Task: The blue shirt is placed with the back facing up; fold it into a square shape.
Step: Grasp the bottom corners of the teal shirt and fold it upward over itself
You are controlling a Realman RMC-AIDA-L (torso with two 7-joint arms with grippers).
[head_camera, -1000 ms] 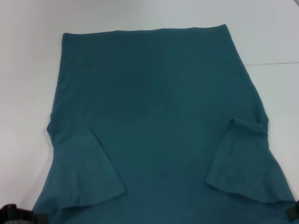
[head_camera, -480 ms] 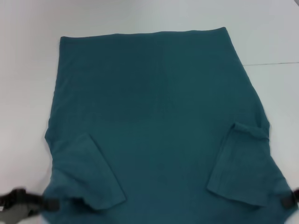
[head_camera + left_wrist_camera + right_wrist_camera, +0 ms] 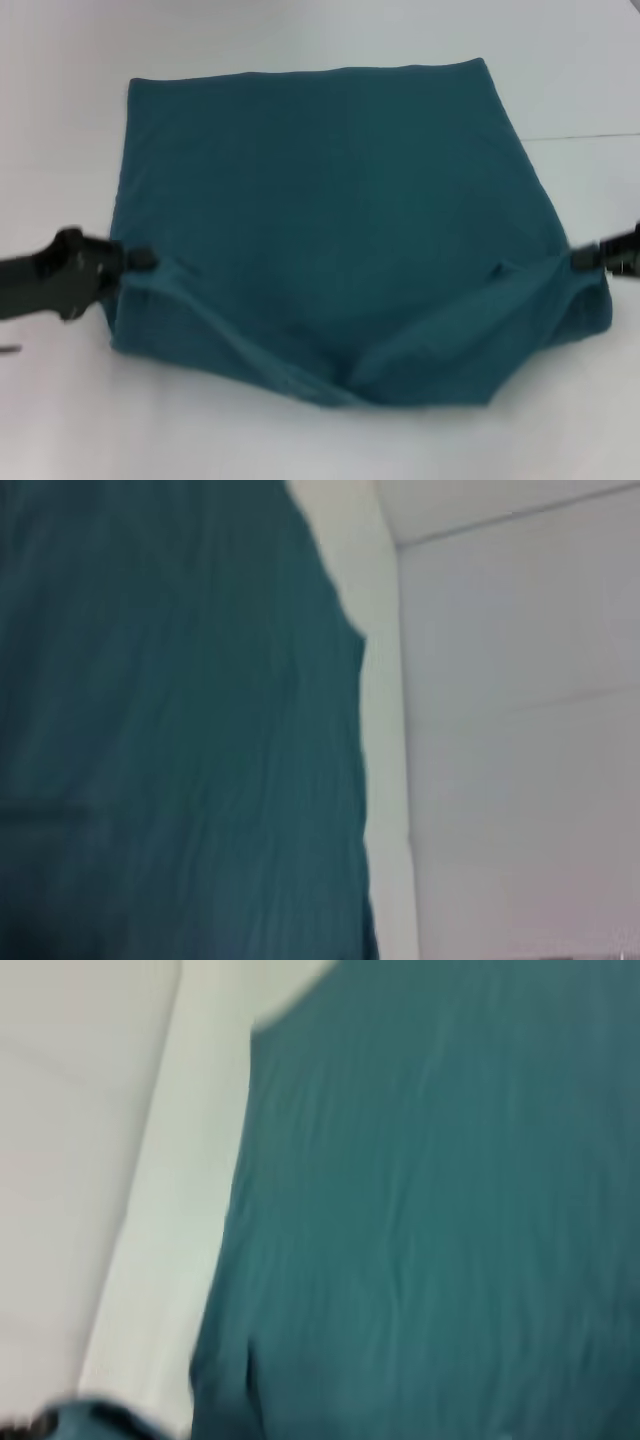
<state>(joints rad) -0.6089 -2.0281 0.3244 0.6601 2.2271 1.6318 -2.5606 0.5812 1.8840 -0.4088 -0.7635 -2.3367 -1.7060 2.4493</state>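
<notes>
Head view: both grippers pinching the near corners of the blue shirt (image 3: 330, 200), one per side.

Left gripper (image 3: 140, 260) and right gripper (image 3: 585, 257) each look clamped on cloth, lifted above the white table (image 3: 60, 420). The flat far hem lies straight ahead of both, equally near, so the fold probably goes forward.

Blue shirt (image 3: 330, 200) on table (image 3: 300, 440); left hand (image 3: 140, 262), right hand (image 3: 585, 257) at its side edges.
</notes>
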